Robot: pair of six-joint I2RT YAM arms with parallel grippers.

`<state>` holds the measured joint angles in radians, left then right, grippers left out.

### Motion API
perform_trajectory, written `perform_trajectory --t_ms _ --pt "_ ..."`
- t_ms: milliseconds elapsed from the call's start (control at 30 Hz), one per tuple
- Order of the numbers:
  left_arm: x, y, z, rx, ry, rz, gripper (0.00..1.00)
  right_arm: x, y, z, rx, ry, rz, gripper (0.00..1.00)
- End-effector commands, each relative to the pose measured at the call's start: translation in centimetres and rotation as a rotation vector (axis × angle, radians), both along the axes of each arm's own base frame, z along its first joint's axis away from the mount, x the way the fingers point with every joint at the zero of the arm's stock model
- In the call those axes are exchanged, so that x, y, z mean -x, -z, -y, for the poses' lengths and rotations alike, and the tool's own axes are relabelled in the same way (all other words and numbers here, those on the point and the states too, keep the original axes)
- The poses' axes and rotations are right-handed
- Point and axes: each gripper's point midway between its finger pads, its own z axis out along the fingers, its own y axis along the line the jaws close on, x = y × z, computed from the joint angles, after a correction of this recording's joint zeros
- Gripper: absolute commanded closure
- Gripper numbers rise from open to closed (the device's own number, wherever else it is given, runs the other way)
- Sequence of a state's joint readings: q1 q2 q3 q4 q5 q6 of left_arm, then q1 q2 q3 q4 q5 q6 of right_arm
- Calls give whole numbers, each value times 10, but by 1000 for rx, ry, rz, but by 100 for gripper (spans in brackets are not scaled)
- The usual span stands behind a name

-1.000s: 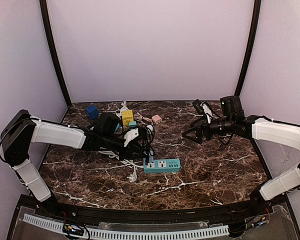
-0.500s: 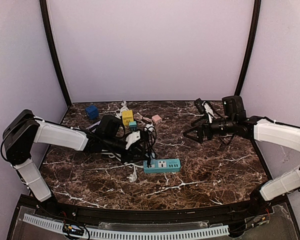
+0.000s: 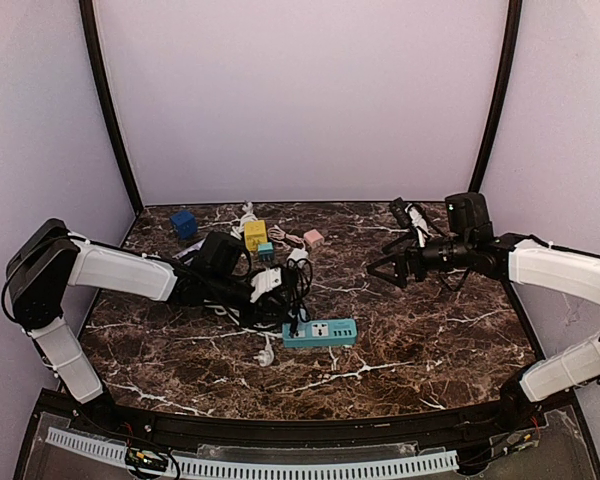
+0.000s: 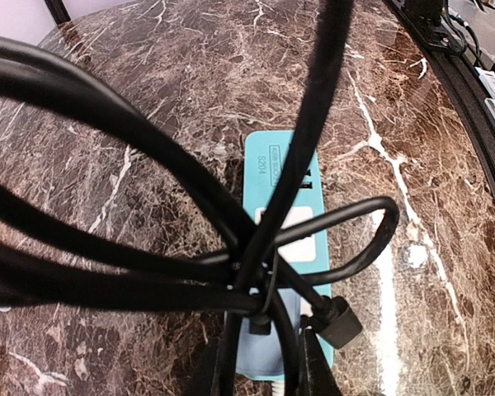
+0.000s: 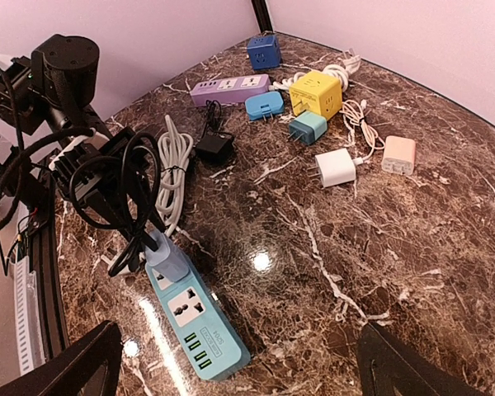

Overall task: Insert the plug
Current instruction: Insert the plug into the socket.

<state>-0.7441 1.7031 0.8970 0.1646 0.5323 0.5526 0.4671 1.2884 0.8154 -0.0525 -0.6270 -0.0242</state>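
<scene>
The left gripper (image 3: 278, 292) is pinched narrow on a pale blue-grey plug amid loops of black cord (image 3: 296, 288), and holds it upright at the left end of the teal power strip (image 3: 320, 332). The strip lies flat on the worktop (image 3: 430, 350), its long axis running left to right across the arms, just nearer and to the right of that gripper, so the left arm is by far the closer. The right gripper (image 3: 384, 271) hovers well apart to the right, jaws wide and empty. The loose loops could snag during alignment.
</scene>
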Motion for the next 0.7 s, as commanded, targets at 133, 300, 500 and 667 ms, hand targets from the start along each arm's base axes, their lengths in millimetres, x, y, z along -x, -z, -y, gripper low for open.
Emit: perform_trajectory --t_ms 133,300,500,667 --pt "-2 30 -9 -120 -32 1 100 2 -1 3 -12 19 9 1" --pt "21 73 -32 -264 11 -44 99 4 -2 4 -13 23 9 1" --pt "38 84 -36 -263 60 -97 100 3 -6 4 -7 25 19 1" --pt "18 53 -14 -167 15 -67 22 2 -8 3 -10 22 22 1"
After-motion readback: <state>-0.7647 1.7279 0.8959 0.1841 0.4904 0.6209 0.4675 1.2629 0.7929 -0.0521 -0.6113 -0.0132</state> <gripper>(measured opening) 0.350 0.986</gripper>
